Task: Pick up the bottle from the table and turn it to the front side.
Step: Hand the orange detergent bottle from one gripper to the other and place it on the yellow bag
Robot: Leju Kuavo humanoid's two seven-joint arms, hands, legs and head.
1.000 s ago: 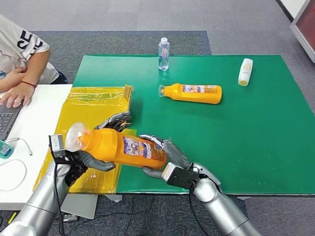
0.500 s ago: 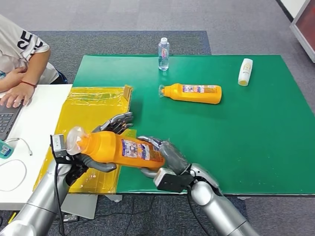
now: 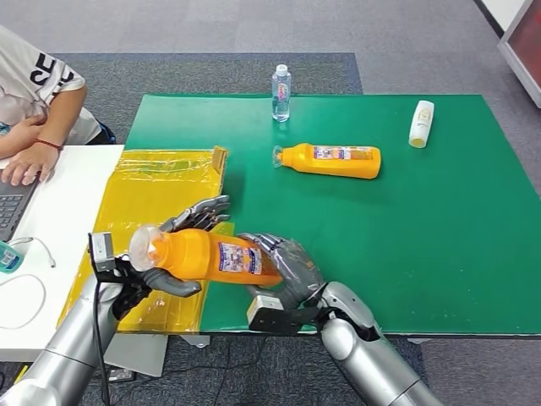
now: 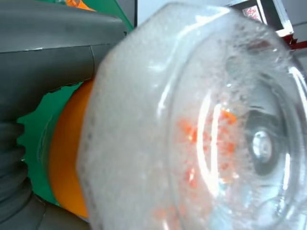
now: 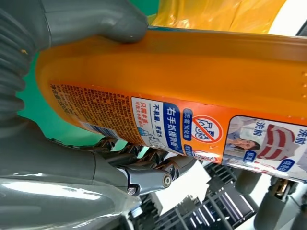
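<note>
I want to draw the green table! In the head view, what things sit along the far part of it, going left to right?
Small clear water bottle → orange bottle lying on its side → small white bottle, also lying down.

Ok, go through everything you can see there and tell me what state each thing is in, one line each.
Held orange bottle: off the table, lying sideways between both hands, clear cap on.
Left hand: holds the cap end.
Right hand: holds the base end.
Second orange bottle: lying on its side on the green table.
Water bottle: upright, capped.
White bottle: lying down.
Yellow bag: flat.
</note>
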